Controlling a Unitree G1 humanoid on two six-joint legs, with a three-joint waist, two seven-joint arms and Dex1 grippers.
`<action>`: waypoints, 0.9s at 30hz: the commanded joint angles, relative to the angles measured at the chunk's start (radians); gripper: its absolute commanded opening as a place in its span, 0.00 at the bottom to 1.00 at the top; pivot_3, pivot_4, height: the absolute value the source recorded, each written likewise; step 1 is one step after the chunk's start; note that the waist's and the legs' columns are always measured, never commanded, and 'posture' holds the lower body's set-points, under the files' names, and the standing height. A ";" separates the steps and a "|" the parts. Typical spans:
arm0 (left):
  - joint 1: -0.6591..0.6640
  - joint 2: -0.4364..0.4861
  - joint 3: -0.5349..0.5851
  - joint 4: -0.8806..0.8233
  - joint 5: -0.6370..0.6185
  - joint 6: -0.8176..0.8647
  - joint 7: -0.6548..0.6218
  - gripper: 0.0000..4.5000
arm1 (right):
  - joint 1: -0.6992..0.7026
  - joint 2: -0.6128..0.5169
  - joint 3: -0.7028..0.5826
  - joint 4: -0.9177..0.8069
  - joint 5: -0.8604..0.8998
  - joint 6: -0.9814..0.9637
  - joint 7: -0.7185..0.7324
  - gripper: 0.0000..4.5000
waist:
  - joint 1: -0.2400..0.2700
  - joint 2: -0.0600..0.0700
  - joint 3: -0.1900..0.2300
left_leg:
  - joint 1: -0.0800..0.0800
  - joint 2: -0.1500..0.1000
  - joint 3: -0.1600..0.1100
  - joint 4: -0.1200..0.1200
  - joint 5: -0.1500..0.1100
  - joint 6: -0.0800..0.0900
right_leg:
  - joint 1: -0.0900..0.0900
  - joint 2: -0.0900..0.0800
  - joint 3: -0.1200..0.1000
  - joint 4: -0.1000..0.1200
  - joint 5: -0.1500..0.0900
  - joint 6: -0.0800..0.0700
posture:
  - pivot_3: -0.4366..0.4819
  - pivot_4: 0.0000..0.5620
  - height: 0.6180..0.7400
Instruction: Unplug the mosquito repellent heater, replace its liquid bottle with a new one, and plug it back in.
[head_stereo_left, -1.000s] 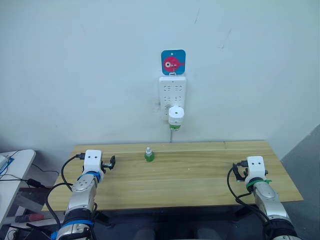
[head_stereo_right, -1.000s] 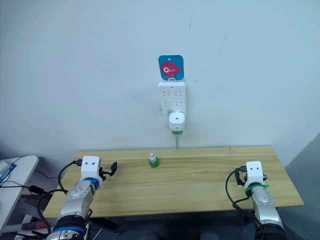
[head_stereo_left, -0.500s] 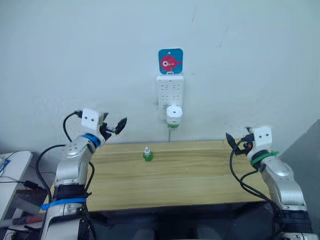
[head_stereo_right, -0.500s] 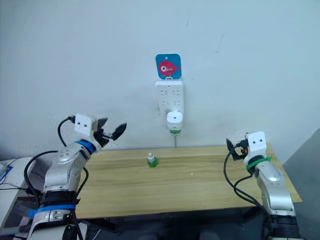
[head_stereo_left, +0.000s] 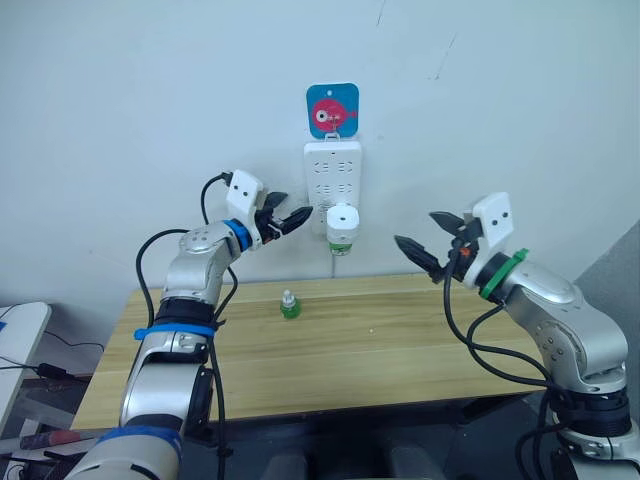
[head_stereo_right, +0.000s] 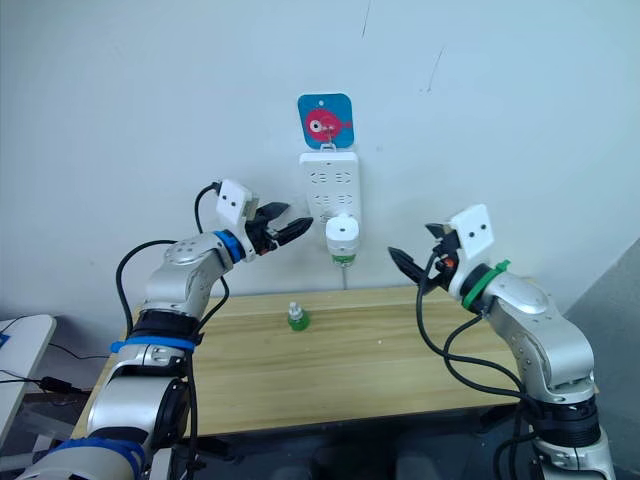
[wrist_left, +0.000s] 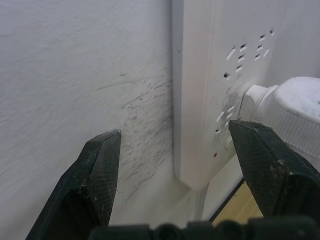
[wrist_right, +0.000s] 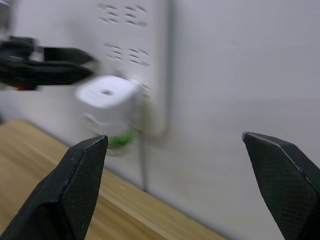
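The white mosquito repellent heater (head_stereo_left: 342, 222) is plugged into the lower part of the tall white power strip (head_stereo_left: 331, 175) on the wall, with a green bottle (head_stereo_left: 342, 249) screwed in beneath it. A second small green liquid bottle (head_stereo_left: 290, 305) stands upright on the wooden table (head_stereo_left: 420, 350), below and left of the heater. My left gripper (head_stereo_left: 292, 215) hovers open just left of the heater, close to the strip (wrist_left: 200, 90), not touching. My right gripper (head_stereo_left: 418, 234) is open in the air to the heater's right, pointing at the heater (wrist_right: 107, 100) from some distance.
A blue square hook with a red fish (head_stereo_left: 332, 110) holds the strip, and a cord drops from the strip to the table's back edge. A white side table (head_stereo_left: 15, 330) stands at the far left. A dark floor lies to the right of the table.
Both arms rose from the table to the height of the heater. The left gripper swung right until it was beside the heater, and the right gripper moved up and left toward it.
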 joint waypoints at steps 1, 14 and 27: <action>-0.058 -0.009 -0.003 0.069 0.017 -0.055 -0.030 0.83 | -0.018 0.006 -0.002 -0.038 0.018 0.015 -0.012 1.00 | 0.006 -0.001 0.003 | 0.000 0.000 0.000 0.000 0.000 0.000 | 0.000 0.000 0.000 0.000 0.000 0.000 | 0.34 0.16 1.00; -0.180 -0.080 -0.047 0.293 0.095 -0.189 -0.134 0.83 | 0.067 0.021 0.034 -0.030 -0.045 -0.036 -0.050 1.00 | -0.001 -0.004 0.034 | -0.007 -0.004 0.001 0.003 0.005 0.007 | -0.004 -0.004 0.001 -0.002 0.007 0.007 | 0.33 0.23 1.00; -0.194 -0.092 -0.011 0.284 0.074 -0.175 -0.171 0.70 | 0.076 0.065 0.066 -0.021 -0.106 -0.071 -0.098 1.00 | -0.014 -0.003 0.038 | -0.034 -0.004 0.000 0.004 0.009 0.005 | -0.031 -0.003 0.001 0.002 0.009 0.005 | 0.35 0.24 1.00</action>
